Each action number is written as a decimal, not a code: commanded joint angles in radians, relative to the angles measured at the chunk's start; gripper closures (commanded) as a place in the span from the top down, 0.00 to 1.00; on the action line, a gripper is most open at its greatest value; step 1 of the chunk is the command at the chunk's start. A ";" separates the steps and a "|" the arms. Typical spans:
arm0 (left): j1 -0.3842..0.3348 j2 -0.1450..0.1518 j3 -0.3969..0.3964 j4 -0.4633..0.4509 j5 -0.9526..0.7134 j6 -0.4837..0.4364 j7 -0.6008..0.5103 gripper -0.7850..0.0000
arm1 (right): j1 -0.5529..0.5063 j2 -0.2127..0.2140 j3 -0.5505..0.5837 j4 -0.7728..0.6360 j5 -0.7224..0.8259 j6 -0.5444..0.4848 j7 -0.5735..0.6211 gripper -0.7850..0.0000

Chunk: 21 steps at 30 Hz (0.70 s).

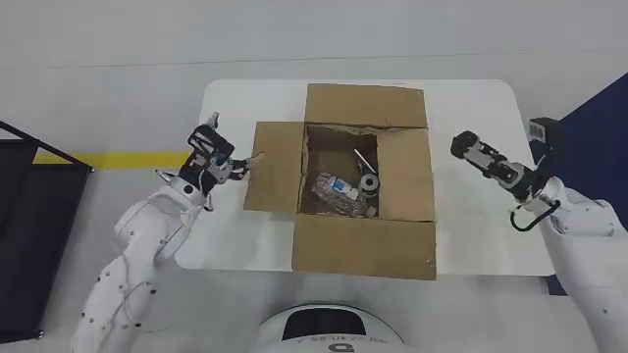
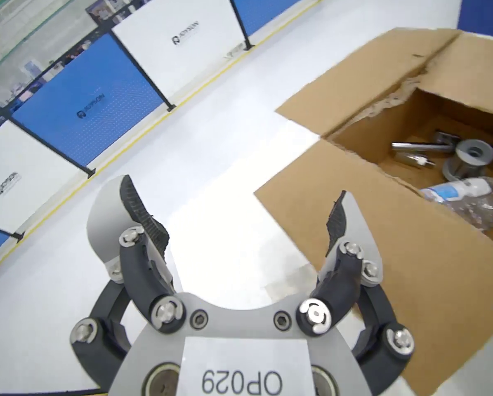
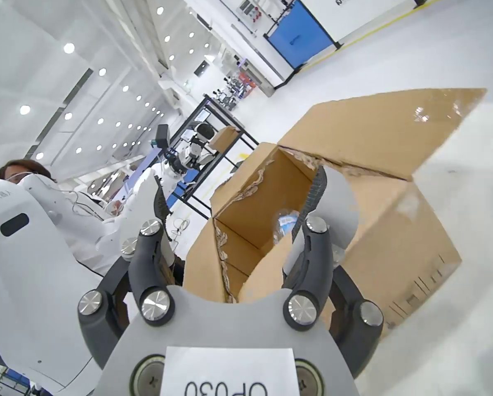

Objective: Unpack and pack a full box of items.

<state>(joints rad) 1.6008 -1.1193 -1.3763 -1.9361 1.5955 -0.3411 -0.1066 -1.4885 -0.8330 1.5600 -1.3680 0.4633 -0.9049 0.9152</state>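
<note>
Nearest the top camera, I found the left gripper (image 1: 236, 138) over the left part of the table (image 1: 471, 226), just beside the left flap of the cardboard box (image 1: 363, 245). The right gripper (image 1: 459, 143) was near the right flap, apart from it. The box stood at the table's middle with three flaps folded out and the right one folded in. Inside lay a crumpled plastic bottle (image 1: 334, 191), a grey spool (image 1: 370, 184) just beside it, and a metal rod (image 1: 364, 162) behind them. In the left wrist view, the left tool's fingers (image 2: 145, 216) were spread wide with nothing between them, and the box's open mouth lay just beyond. In the right wrist view, the right tool's fingers (image 3: 333, 199) likewise stood wide and empty, facing the box's side; the bottle was visible within.
</note>
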 commanded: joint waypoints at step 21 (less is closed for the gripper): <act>-0.384 -0.118 0.592 0.284 0.130 -0.028 -0.183 1.00 | 0.309 -0.053 -0.280 0.374 0.050 0.115 0.115 1.00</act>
<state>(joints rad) 1.2338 -1.2279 -0.8055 -1.6761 1.7386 -0.3803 -0.2920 -1.1871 -0.8840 1.2882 -1.0035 0.5095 -0.7902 1.0299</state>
